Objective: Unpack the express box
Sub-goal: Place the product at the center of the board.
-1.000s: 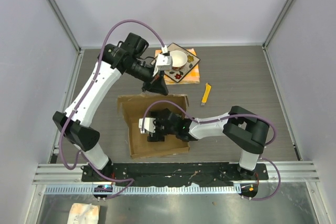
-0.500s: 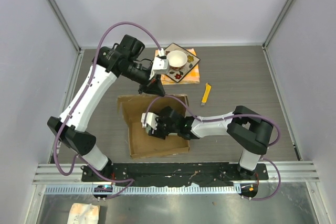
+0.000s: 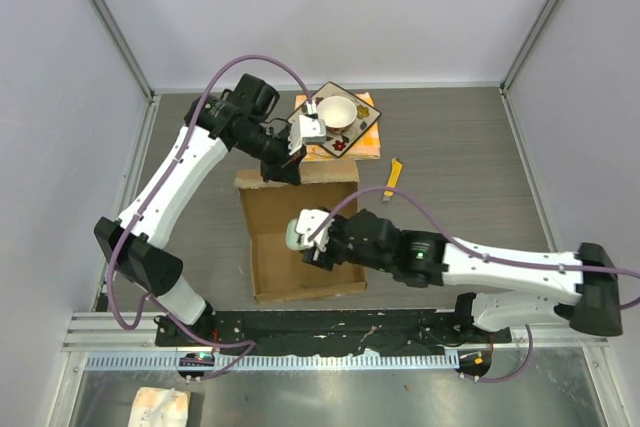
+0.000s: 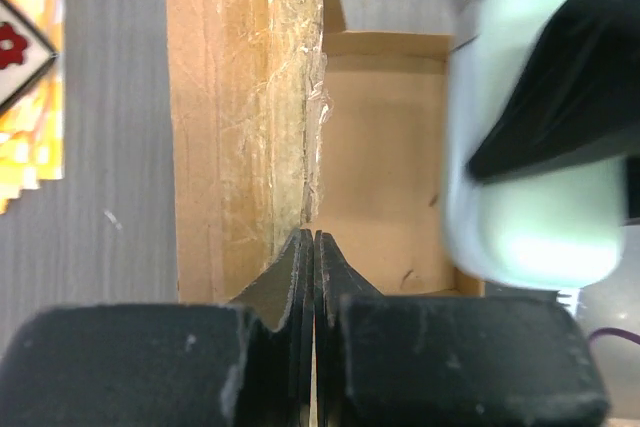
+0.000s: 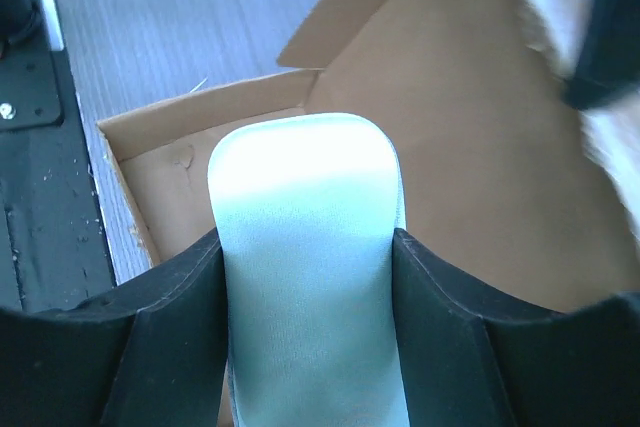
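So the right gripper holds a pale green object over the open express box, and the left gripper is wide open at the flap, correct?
Not quite. The left gripper is shut, pinching the flap of the express box, as the left wrist view shows. The rest holds.

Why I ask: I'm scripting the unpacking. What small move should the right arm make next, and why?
Probably carry toward the table on its right. The right gripper is shut on the pale green item over the open express box, and the left gripper appears to pinch the flap back, so the way out looks unobstructed.
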{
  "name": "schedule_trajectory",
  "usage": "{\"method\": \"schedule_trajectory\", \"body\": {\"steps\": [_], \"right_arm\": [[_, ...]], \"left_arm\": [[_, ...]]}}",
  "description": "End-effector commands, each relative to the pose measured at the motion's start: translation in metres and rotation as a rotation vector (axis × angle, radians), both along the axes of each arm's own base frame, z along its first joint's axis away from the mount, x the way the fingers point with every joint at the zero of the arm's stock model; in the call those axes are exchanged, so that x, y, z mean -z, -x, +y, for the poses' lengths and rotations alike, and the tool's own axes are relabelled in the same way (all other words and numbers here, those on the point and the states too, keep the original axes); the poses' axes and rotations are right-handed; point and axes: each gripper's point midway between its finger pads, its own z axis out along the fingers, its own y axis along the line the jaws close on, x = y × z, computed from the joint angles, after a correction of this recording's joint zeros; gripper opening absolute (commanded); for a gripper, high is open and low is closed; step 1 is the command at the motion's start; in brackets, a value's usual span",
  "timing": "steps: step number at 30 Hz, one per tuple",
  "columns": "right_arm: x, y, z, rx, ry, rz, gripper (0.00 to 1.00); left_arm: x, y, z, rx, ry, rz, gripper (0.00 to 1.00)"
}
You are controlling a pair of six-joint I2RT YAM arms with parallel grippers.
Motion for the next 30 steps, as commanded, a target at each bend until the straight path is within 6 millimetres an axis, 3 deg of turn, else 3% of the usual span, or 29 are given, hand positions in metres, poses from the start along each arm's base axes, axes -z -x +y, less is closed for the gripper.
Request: {"method": "schedule_trajectory", "body": {"steps": [1, 5, 7, 8, 9, 12, 16, 19, 21, 22, 23, 24, 25, 26, 27, 29, 30], "right_arm": [[-0.038, -0.021, -0.064, 0.317, -0.098, -0.019, 0.27], [-0.029, -0.027, -0.135, 0.557, -0.14, 0.002, 0.25], [-0.027, -0.028, -0.156, 0.657, -0.189, 0.033, 0.24], [-0.033, -0.031, -0.178, 0.738, -0.227, 0.017, 0.24], [-0.034, -0.033, -0.188, 0.786, -0.245, 0.011, 0.24], [-0.037, -0.042, -0.218, 0.959, -0.31, -0.022, 0.19], [-0.03, -0.053, -0.229, 1.113, -0.318, -0.049, 0.23], [-0.004, -0.068, -0.23, 1.195, -0.254, -0.028, 0.27], [0.011, -0.082, -0.235, 1.26, -0.266, 0.037, 0.28], [0.032, -0.086, -0.226, 1.235, -0.223, 0.106, 0.29], [0.04, -0.092, -0.222, 1.239, -0.247, 0.159, 0.31], [0.05, -0.104, -0.237, 1.307, -0.244, 0.19, 0.32], [0.07, -0.106, -0.229, 1.273, -0.212, 0.274, 0.33], [0.075, -0.114, -0.233, 1.296, -0.224, 0.298, 0.33], [0.081, -0.121, -0.242, 1.334, -0.228, 0.318, 0.33], [0.092, -0.126, -0.242, 1.334, -0.225, 0.354, 0.35], [0.095, -0.127, -0.242, 1.332, -0.222, 0.364, 0.36]], "left_arm": [[-0.013, -0.032, 0.005, -0.109, -0.026, -0.111, 0.01], [-0.037, -0.045, 0.002, -0.142, 0.009, -0.188, 0.01], [-0.042, -0.051, -0.001, -0.147, 0.012, -0.195, 0.01], [-0.056, -0.054, -0.003, -0.147, 0.035, -0.222, 0.01], [-0.053, -0.058, -0.006, -0.146, 0.029, -0.206, 0.01], [-0.07, -0.06, -0.012, -0.148, 0.063, -0.211, 0.0], [-0.079, -0.065, -0.016, -0.164, 0.087, -0.222, 0.0], [-0.08, -0.059, -0.012, -0.178, 0.085, -0.213, 0.03], [-0.084, -0.051, -0.004, -0.226, 0.09, -0.209, 0.17], [-0.084, -0.049, 0.001, -0.252, 0.08, -0.213, 0.26], [-0.087, -0.039, 0.008, -0.267, 0.082, -0.22, 0.45], [-0.089, -0.034, 0.012, -0.298, 0.083, -0.206, 0.56], [-0.09, -0.031, 0.019, -0.325, 0.081, -0.208, 0.69], [-0.085, -0.027, 0.023, -0.345, 0.072, -0.189, 0.99], [-0.094, -0.019, 0.031, -0.371, 0.094, -0.205, 1.0], [-0.086, -0.017, 0.043, -0.452, 0.091, -0.162, 1.0], [-0.091, -0.013, 0.049, -0.48, 0.11, -0.175, 1.0]]}}
